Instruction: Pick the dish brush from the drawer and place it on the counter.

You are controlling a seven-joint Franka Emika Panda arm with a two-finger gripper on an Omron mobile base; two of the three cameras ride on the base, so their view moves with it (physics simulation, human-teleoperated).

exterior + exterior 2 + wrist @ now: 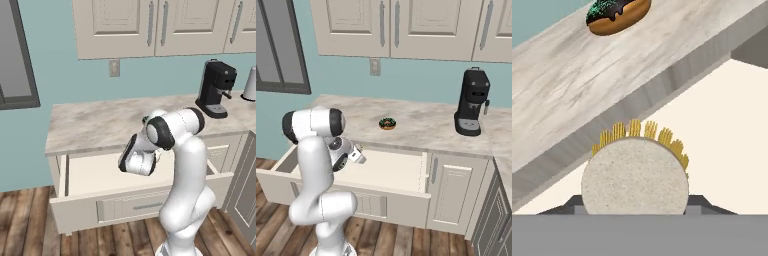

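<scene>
Gripper [359, 154] clamped on dish brush [635, 175], over open drawer [145, 194], just below counter [95, 125] edge. Count: 1 brush, 1 drawer, 1 donut [387, 123] on counter, 1 coffee machine [472, 102] far along counter from donut. Arm bent, elbow high, wrist folded down twd drawer. Brush handle hidden; round head w/ yellow bristles seen in hand view. Fingertips mostly cut off.
</scene>
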